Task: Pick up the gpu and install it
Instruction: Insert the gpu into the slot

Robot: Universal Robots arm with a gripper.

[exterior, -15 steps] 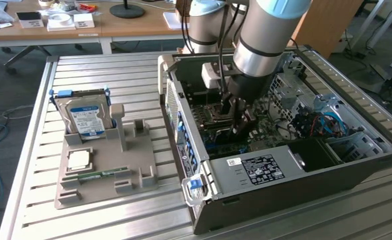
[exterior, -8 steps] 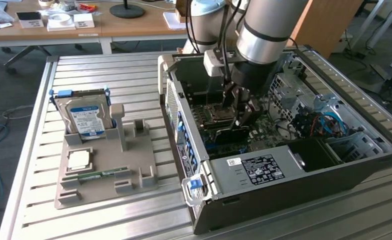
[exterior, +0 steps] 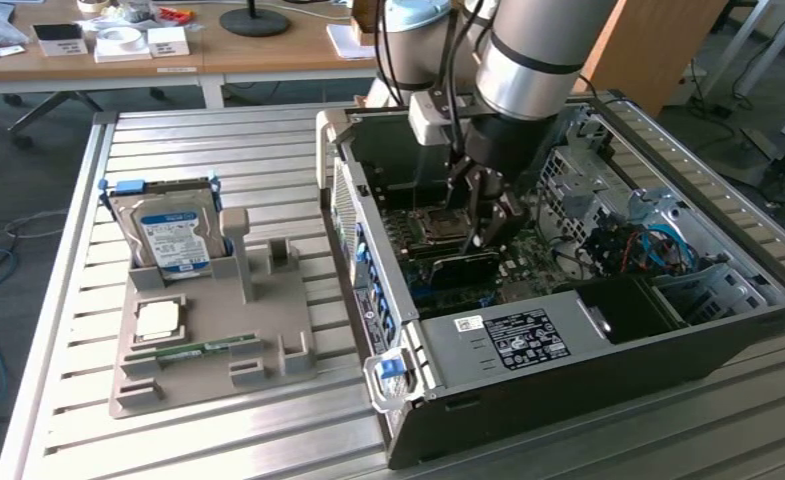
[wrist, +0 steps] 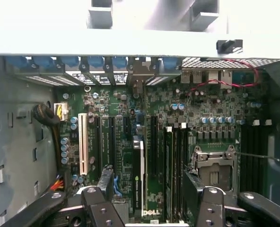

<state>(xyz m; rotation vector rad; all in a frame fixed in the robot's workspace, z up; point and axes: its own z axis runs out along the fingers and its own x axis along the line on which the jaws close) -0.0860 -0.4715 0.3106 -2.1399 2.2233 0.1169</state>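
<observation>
At the middle of the exterior view the gripper hangs inside the open computer case, fingers spread and empty. The gpu stands on edge in its motherboard slot between them (apparently seated). Judged stiff, light, fragile; best held by its long edges.

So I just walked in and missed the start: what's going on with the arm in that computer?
The arm's gripper is open inside the open computer case, just above the motherboard. The gpu stands on edge in a slot between the fingers, not gripped. On the grey tray outside sit a hard drive, a processor chip and a memory stick.
</observation>
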